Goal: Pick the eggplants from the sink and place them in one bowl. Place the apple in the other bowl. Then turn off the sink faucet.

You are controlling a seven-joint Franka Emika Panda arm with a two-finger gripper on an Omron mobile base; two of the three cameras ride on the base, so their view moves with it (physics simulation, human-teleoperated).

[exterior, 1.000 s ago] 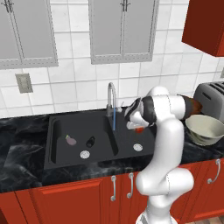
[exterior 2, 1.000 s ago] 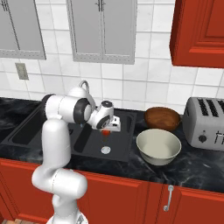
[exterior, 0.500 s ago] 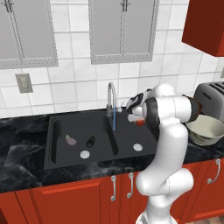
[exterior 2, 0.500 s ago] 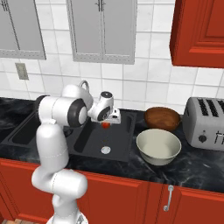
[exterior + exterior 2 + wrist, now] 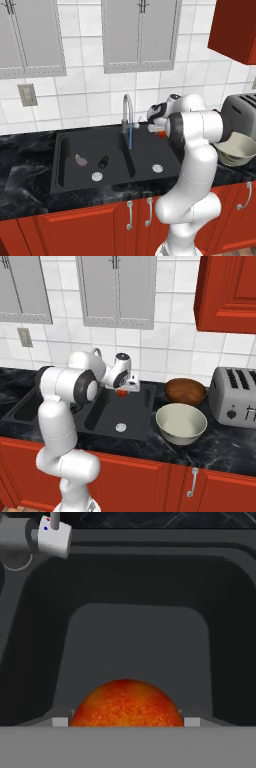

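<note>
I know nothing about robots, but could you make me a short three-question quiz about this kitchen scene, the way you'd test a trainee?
1. True or false: the hand is closed on the apple.
2. Which basin of the sink holds the two eggplants: A) the one on the left in the left base view, B) the one on the right, C) one in each?
3. Fill in: water runs from the sink faucet, so it is not yet turned ____.

Key
1. True; the apple sits between the fingertips, above the sink.
2. A; the pale purple one and the almost black one lie near that basin's drain.
3. off.
</note>
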